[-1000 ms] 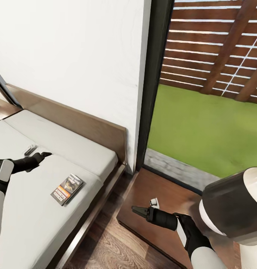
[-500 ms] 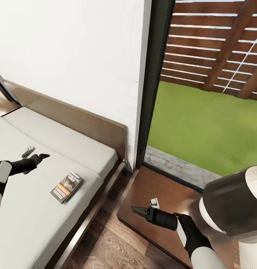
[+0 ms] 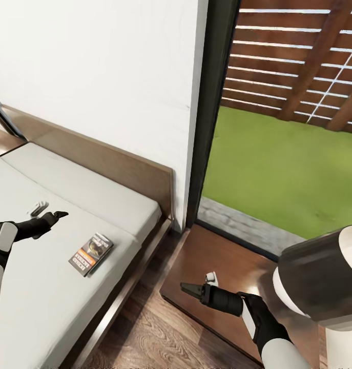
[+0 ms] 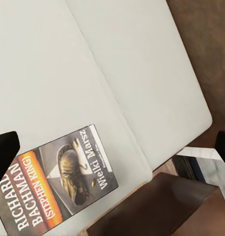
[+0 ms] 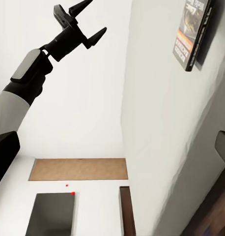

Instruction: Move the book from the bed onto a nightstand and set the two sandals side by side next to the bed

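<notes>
Left gripper [image 3: 57, 216] open above off-white mattress bed [image 3: 114, 205], near orange-banded dark paperback book [image 3: 91, 253]; right gripper [image 3: 188, 289] state indeterminate.

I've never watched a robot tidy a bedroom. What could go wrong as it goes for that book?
The book is thin and lies flat on the soft mattress, so the open left tool may push it away rather than pinch it. It also sits near the bed's edge, so a nudge could drop it to the floor.
</notes>
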You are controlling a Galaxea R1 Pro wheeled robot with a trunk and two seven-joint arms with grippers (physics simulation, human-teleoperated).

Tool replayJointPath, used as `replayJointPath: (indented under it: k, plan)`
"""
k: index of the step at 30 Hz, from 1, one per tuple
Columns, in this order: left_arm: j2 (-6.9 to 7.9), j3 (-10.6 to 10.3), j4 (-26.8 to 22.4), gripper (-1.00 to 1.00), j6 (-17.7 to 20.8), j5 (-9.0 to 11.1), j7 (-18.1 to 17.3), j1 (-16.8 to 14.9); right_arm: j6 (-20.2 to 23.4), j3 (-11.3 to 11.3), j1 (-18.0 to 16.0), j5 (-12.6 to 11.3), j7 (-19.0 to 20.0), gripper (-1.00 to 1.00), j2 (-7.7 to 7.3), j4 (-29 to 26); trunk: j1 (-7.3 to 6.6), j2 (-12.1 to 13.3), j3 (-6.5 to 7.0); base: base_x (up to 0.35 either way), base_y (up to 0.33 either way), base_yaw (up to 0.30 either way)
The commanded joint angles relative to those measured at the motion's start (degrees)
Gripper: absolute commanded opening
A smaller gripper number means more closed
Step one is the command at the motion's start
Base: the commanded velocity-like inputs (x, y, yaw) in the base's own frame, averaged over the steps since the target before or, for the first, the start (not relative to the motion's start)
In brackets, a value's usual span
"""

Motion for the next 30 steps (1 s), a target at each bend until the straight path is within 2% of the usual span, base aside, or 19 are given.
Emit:
replayJointPath:
  k: [1,17,27,30]
  plan:
    - [-0.04,0.3,0.0,1.00,0.4,-0.1,-0.2,-0.1,0.6,-0.4,0.0,0.4,0.3,1.00,0.08,0.0,0.00,0.0,-0.14,0.000,0.000,0.000]
    - [-0.80,0.2,0.0,1.00,0.4,0.0,-0.2,-0.1,0.6,-0.4,0.0,0.4,0.3,1.00,0.07,-0.1,0.00,0.0,-1.57,0.000,0.000,0.000]
    - [-1.14,0.2,0.0,1.00,0.4,0.0,-0.2,-0.1,0.6,-0.3,0.0,0.4,0.3,1.00,0.12,-0.3,0.00,0.0,-1.70,0.000,0.000,0.000]
    - [-1.43,0.2,0.0,1.00,0.4,0.0,-0.2,-0.1,0.6,-0.3,0.0,0.4,0.3,1.00,0.11,-0.3,0.66,-1.2,-2.24,0.000,0.000,0.000]
